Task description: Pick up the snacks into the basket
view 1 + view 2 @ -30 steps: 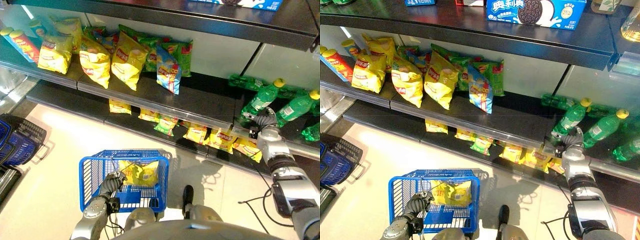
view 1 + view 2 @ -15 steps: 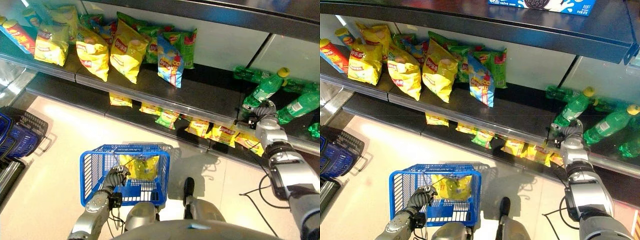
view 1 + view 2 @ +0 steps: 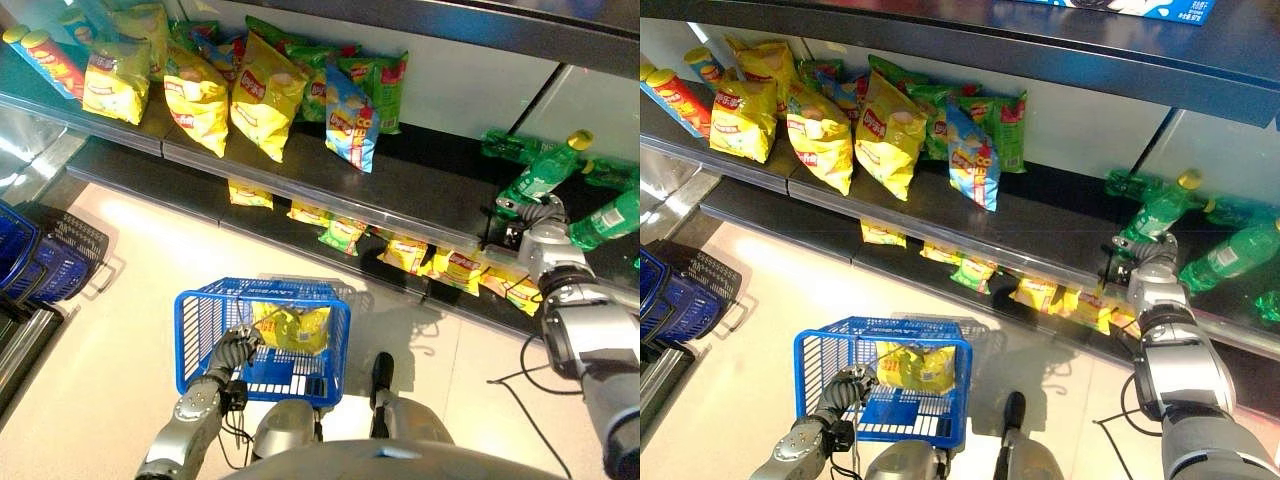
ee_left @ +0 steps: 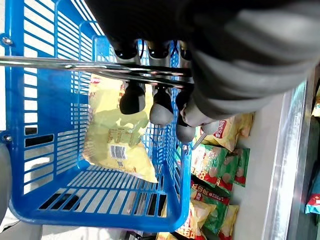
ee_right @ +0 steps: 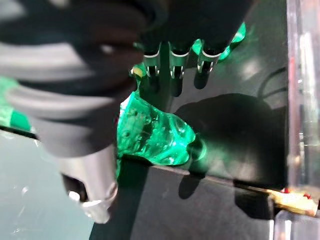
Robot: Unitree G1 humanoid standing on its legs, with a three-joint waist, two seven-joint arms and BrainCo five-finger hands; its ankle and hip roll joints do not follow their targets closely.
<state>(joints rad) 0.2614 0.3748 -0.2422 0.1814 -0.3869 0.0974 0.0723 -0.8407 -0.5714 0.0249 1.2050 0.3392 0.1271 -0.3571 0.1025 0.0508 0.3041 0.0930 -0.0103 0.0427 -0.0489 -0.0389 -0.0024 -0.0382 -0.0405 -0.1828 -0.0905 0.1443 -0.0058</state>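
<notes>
A blue plastic basket (image 3: 200, 330) hangs low over the floor, and my left hand (image 3: 232, 352) is shut on its metal handle (image 4: 75, 67). One yellow snack bag (image 3: 292, 328) lies inside it. On the middle shelf stand yellow chip bags (image 3: 262, 95), a blue bag (image 3: 350, 120) and green bags (image 3: 385, 85). Small snack packs (image 3: 405, 252) line the lower shelf. My right hand (image 3: 540, 222) is over the middle shelf's right end, open, its fingers (image 5: 172, 65) straight and its thumb (image 5: 92, 195) apart, beside the base of a standing green bottle (image 5: 150, 135).
Several green bottles (image 3: 610, 215) are on the shelf's right part behind a clear front rail. Chip tubes (image 3: 50, 60) lean at the shelf's far left. A stack of blue and black baskets (image 3: 50, 265) stands on the floor at left. A dark upper shelf (image 3: 1040, 40) overhangs.
The whole picture has shifted, so the camera moved. My right hand stays by the green bottle and my left hand keeps the basket handle.
</notes>
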